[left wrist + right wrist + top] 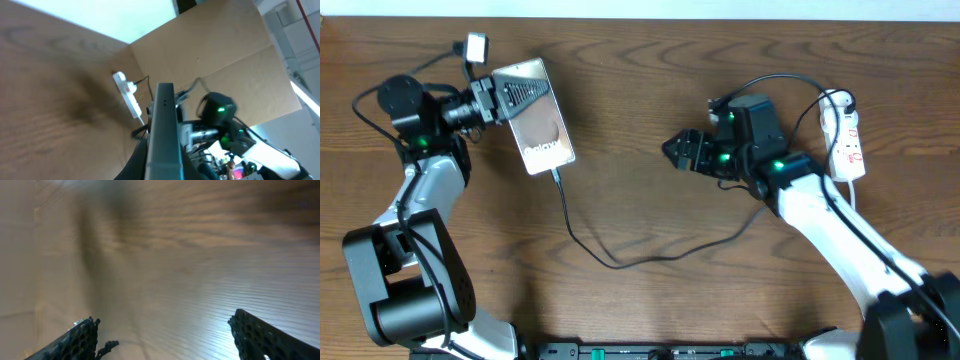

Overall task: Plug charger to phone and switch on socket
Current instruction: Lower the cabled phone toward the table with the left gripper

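counter (650, 70) | socket (847, 135) at the right edge, long axis running away from the robot, right arm nearer | phone (545, 125) clamped in left gripper (505, 100) | right gripper (678, 150) spread wide, empty, pointing away from socket | charger (616, 264) tip looks seated in phone's near edge

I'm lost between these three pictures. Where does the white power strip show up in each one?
Overhead: the power strip lies at the far right, near the top.
Left wrist: the power strip is left of centre, small, beyond the phone seen edge-on.
Right wrist: not in it.
Shared landmark: the wooden table, in all three.
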`<state>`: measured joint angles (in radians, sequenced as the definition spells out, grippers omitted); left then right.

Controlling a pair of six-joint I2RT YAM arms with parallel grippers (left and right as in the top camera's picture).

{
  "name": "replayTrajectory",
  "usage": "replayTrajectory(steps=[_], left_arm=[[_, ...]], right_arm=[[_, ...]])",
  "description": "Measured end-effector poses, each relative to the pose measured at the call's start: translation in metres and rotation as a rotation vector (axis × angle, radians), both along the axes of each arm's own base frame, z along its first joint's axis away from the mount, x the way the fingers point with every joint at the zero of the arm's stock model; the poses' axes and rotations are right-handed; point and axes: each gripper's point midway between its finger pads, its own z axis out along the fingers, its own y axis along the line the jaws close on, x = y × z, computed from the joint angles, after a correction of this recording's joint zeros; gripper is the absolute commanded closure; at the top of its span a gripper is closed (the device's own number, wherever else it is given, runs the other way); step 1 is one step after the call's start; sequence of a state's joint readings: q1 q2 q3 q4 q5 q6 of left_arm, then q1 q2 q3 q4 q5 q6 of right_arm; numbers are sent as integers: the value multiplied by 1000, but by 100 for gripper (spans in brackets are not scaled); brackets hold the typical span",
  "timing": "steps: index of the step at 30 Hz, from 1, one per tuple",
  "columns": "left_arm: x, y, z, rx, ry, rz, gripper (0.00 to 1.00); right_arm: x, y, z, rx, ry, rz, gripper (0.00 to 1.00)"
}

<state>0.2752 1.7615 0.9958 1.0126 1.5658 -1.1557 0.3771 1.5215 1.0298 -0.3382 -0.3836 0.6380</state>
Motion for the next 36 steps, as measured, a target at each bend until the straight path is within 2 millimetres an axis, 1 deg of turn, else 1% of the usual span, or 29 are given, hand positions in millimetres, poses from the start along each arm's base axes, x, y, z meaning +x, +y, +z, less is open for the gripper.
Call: replayTrajectory(steps=[3,6,13,18,23,24,28,32,36], left_arm=[[-6,-2,-20,-9,45,1,93],[-12,-3,-42,-17,86,13,93],[-14,-2,-83,-20,200,106,92],[-14,4,-126,10,359,221,93],[-19,13,-170,104,513,339,92],[-20,17,-182,146,537,373,92],[-29,26,-207,247,611,428,93],[-39,35,-228,334,682,478,93],[-46,43,-242,402,737,518,93]], right_arm=[[-1,-11,10,-46,-40,-32,14],[-1,-18,17,-73,-67,-44,14],[-5,-24,12,-114,-54,-53,14],[-5,-25,11,-119,-54,-54,14],[-4,-26,11,-122,-56,-55,12],[-4,-26,11,-122,-57,-56,12],[-4,-26,11,-123,-57,-56,12],[-4,-26,11,-124,-58,-54,11],[-4,-26,11,-125,-59,-54,11]])
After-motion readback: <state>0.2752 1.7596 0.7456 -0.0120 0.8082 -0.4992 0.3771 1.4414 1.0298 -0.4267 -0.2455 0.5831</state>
